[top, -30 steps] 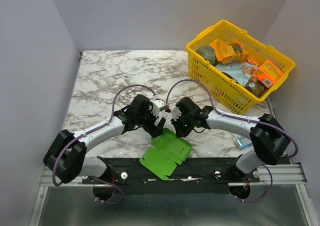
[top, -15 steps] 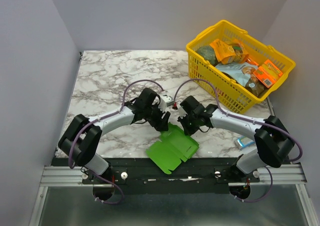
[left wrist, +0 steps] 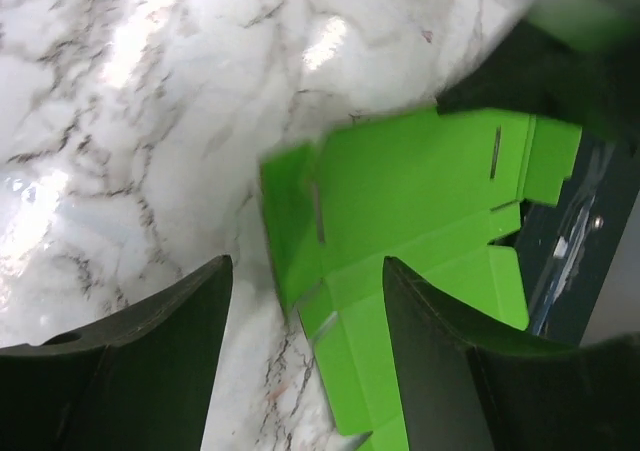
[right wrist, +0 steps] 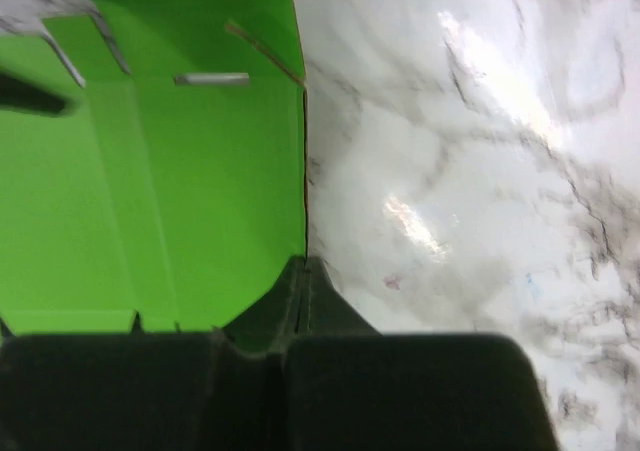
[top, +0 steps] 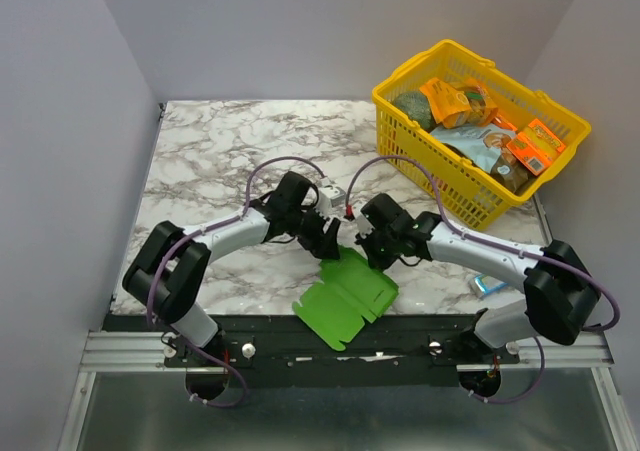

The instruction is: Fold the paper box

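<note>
Box (top: 345, 296) farther right than before

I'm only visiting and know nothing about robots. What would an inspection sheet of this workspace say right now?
Surface: marble-patterned table, bare at its left and far side.
Job's things: paper box, a flat green creased cut-out at the near edge, not yet folded.
Clutter: yellow basket of food packs, far right; blue-and-white pack, right edge.
Grippers: left gripper open over the card; right gripper shut, seemingly pinching the card's edge.
Cables: purple cables loop over both arms, clear of the card.
Surroundings: plain grey walls.
</note>
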